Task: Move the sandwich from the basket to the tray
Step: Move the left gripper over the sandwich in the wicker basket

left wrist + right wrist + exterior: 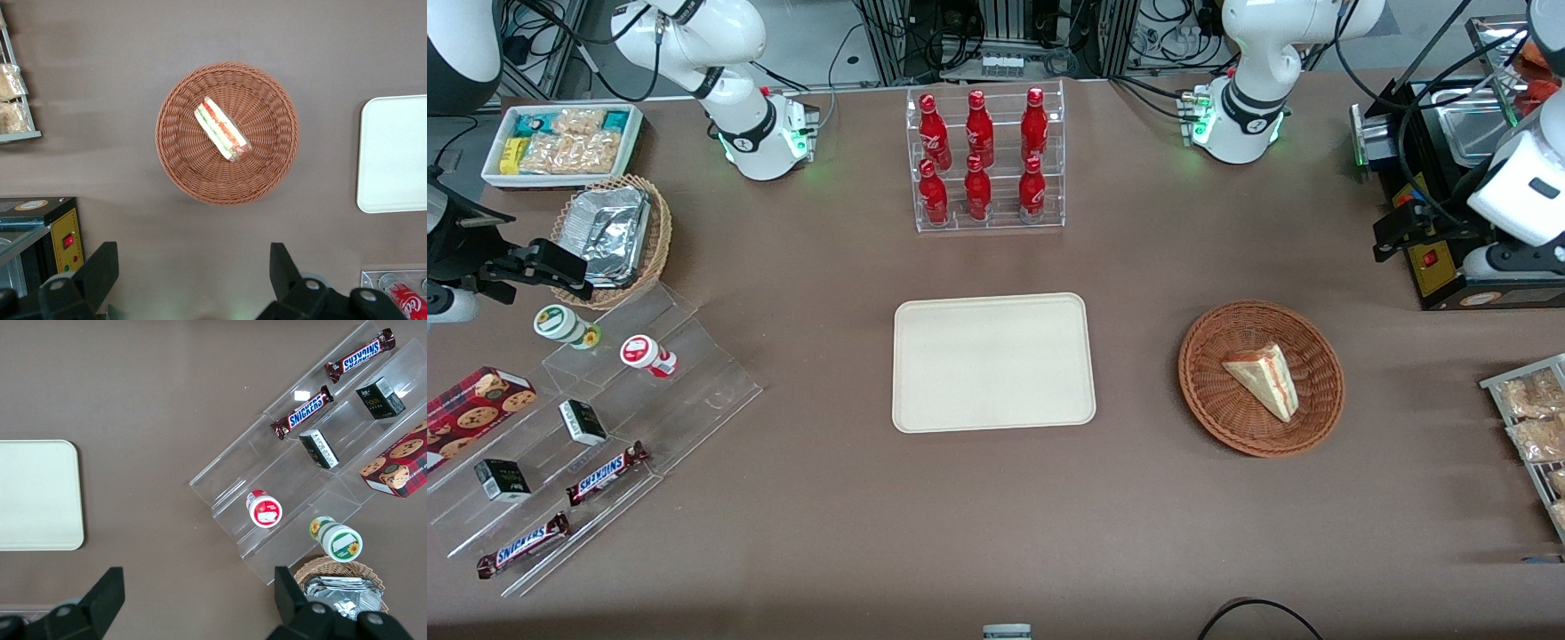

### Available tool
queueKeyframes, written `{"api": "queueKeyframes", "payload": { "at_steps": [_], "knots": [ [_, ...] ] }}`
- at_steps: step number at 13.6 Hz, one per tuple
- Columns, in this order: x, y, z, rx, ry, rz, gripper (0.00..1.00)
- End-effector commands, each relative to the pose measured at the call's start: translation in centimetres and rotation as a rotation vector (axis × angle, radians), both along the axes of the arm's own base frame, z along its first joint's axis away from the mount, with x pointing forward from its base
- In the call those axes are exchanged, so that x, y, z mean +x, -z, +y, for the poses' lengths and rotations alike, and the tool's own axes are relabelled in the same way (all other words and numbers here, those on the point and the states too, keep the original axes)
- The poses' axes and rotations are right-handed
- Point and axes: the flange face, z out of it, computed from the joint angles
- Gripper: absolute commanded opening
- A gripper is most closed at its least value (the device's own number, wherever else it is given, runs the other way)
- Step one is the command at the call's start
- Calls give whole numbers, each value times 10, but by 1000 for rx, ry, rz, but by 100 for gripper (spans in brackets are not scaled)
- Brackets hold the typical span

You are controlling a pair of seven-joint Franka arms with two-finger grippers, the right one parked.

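The sandwich [1263, 378], a wrapped white wedge with red and green filling along its edge [222, 129], lies in the round reddish-brown wicker basket [1218, 391] toward the working arm's end of the table. The cream tray [993, 362] lies flat and bare at the table's middle, beside the basket. The left arm's gripper [193, 273] hangs open high above the bare tabletop, holding nothing, a little farther from the front camera than the basket [180, 153]. One end of the tray [393, 153] also shows in the left wrist view.
A clear rack of red bottles [987, 160] stands farther back than the tray. A black appliance [1449, 204] and a rack of snack bags [1534, 418] flank the basket's end. Acrylic steps with snacks [605, 400] and a tan foil basket [618, 236] fill the parked arm's end.
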Motion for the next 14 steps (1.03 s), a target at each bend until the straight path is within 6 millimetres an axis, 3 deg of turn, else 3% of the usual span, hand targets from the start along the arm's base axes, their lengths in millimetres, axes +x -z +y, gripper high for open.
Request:
{"api": "queueKeyframes", "payload": {
  "at_steps": [1, 5, 7, 10, 14],
  "knots": [
    [12, 47, 2, 14, 5, 10, 100],
    [14, 124, -3, 14, -130, -51, 100],
    [10, 162, -6, 5, -286, -96, 100],
    [5, 211, -11, -13, -461, -139, 100],
    [2, 263, -30, -22, -550, -131, 100]
  ]
}}
